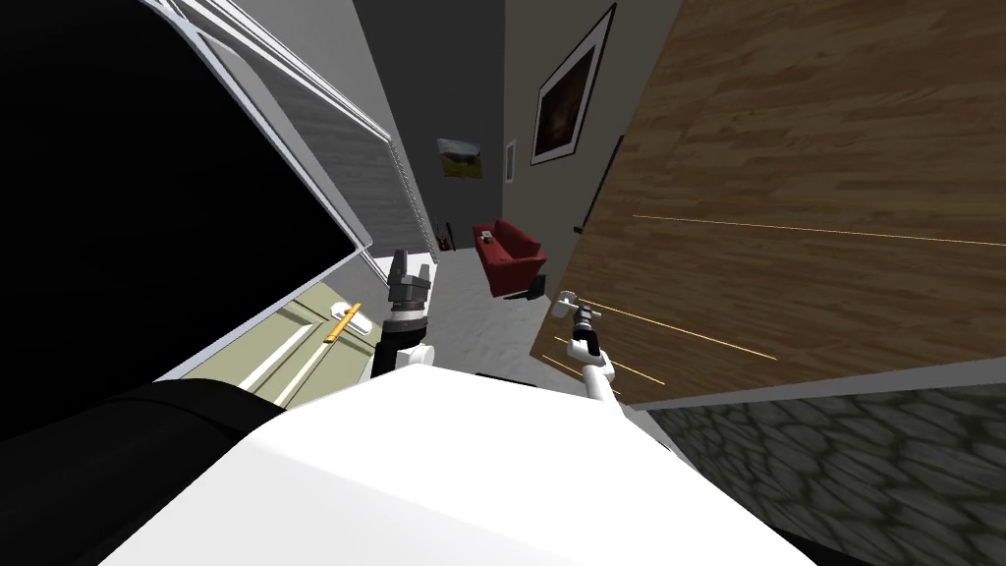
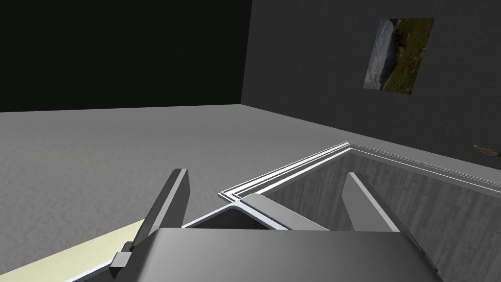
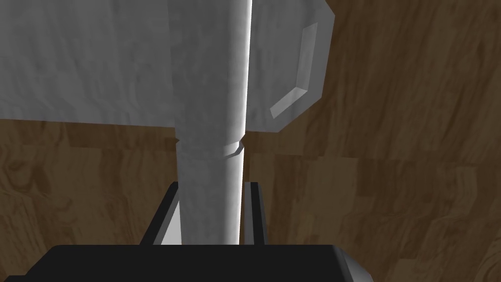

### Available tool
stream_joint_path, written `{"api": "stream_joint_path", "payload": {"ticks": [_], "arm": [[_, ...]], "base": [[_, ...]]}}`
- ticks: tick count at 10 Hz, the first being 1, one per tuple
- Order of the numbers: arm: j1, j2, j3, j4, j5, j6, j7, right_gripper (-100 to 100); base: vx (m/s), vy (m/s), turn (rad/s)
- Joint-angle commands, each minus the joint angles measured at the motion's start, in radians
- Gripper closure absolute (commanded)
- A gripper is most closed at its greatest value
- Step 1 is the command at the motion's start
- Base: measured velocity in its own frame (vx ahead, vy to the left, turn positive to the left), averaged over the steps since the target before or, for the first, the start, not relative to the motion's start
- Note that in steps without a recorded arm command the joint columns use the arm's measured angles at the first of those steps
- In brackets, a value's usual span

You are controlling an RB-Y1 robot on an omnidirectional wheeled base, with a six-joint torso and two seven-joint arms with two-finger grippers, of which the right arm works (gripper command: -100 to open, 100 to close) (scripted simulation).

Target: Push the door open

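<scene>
The right gripper is clenched on a light grey, round-barred lever handle: its two fingers press the bar's sides just above the dark gripper body. That body hides the bar's near end, and the far end is cut off by the top edge of the frame. The handle's long axis runs straight away from the gripper, from the bottom centre of the right wrist view up to the top centre. A faint ring crosses the bar about halfway up. Behind it sits a flat grey plate with a bevelled corner, which fills the upper left of that frame and is cut off at the left and top edges. Around the plate is the brown wood-grain door. In the head view the door spreads over the upper right and runs out of frame at the top and right. Its free edge slants from the top centre down to the middle, where the gripper sits, and there the handle shows as a small whitish shape at the fingertips. Thin bright lines cross the door's face. Past the free edge, near the centre of the frame, stands a red sofa. The left gripper hangs left of centre, well apart from the door, with its fingers spread and nothing between them.
</scene>
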Motion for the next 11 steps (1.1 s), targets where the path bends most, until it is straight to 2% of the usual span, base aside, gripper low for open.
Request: {"api": "stream_joint_path", "payload": {"ticks": [1, 11], "arm": [[0.010, -0.004, -0.029, -0.022, -0.003, 0.002, 0.008, 100], [0.009, -0.003, -0.142, -0.014, -0.021, -0.001, 0.036, 100]], "base": [[0.186, 0.048, -0.074], [0.183, 0.078, -0.074]]}}
